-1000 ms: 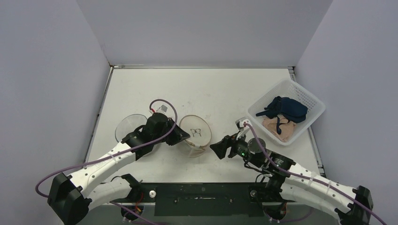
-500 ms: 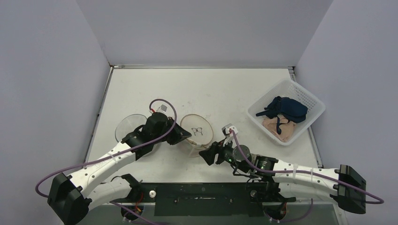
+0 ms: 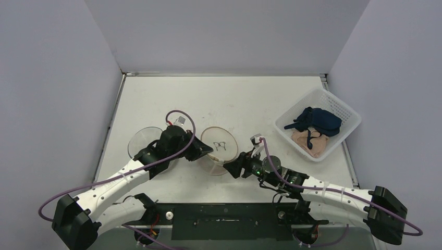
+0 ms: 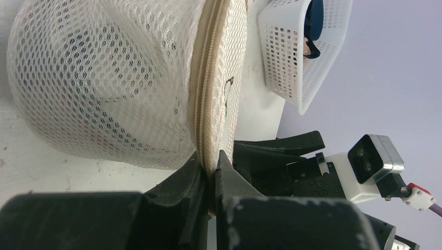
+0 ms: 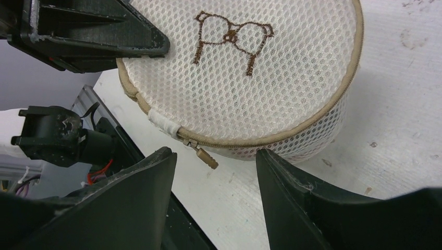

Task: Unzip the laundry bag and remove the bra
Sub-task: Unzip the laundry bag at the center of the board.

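The laundry bag (image 3: pixel 219 150) is a round white mesh drum with a tan zipper round its lid and a brown bra outline stitched on top (image 5: pixel 232 36). My left gripper (image 4: pixel 211 162) is shut on the bag's zippered rim (image 4: pixel 207 104) from the left. My right gripper (image 5: pixel 213 155) is open and low over the table at the bag's near side. The tan zipper pull (image 5: pixel 207 156) hangs between its fingers (image 5: pixel 151 177) without touching either. The zipper looks closed. No bra shows through the mesh (image 4: pixel 94 78).
A white slotted basket (image 3: pixel 344 110) at the right holds a dark blue garment (image 3: pixel 319 120) and a beige one (image 3: pixel 308 140). A clear round disc (image 3: pixel 138 140) lies on the table under my left arm. The black base rail (image 3: pixel 224 219) runs along the near edge.
My right arm has shifted slightly left at the bag's near side, and its jaws have narrowed a little. My left gripper has kept its hold on the rim.
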Robot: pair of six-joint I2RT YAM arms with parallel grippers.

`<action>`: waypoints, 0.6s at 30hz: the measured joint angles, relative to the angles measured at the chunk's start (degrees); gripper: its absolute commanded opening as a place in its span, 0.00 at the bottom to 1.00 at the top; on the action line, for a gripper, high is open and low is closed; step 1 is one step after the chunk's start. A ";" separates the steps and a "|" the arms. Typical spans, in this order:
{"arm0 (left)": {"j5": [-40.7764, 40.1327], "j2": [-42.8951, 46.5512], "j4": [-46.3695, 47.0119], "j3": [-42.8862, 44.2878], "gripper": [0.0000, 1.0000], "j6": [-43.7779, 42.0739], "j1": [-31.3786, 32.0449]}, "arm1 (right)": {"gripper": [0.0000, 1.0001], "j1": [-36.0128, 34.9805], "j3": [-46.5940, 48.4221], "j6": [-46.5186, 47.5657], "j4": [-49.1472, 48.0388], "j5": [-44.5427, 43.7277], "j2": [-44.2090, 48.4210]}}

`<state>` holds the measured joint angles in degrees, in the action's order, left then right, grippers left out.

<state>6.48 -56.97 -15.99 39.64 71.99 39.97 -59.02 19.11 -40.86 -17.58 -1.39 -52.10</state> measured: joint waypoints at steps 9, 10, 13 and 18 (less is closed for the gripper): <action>1.40 0.11 2.21 -1.05 0.00 -0.15 -0.44 | 0.47 0.20 -0.31 -0.79 -3.17 3.91 -0.50; 1.49 0.11 2.38 -1.11 0.00 -0.15 -0.44 | 0.45 0.24 -0.31 -0.83 -3.45 4.11 -0.68; 1.55 0.17 2.78 -1.33 0.00 -0.17 -0.46 | 0.41 0.52 -0.31 -1.07 -3.72 4.70 -1.18; 1.75 0.20 3.08 -1.84 0.00 -0.17 -0.66 | 0.33 0.63 -0.50 -1.64 -3.82 4.85 -0.98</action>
<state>8.23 -56.77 -12.91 37.80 71.81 39.31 -58.39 18.61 -42.50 -21.41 3.46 -53.08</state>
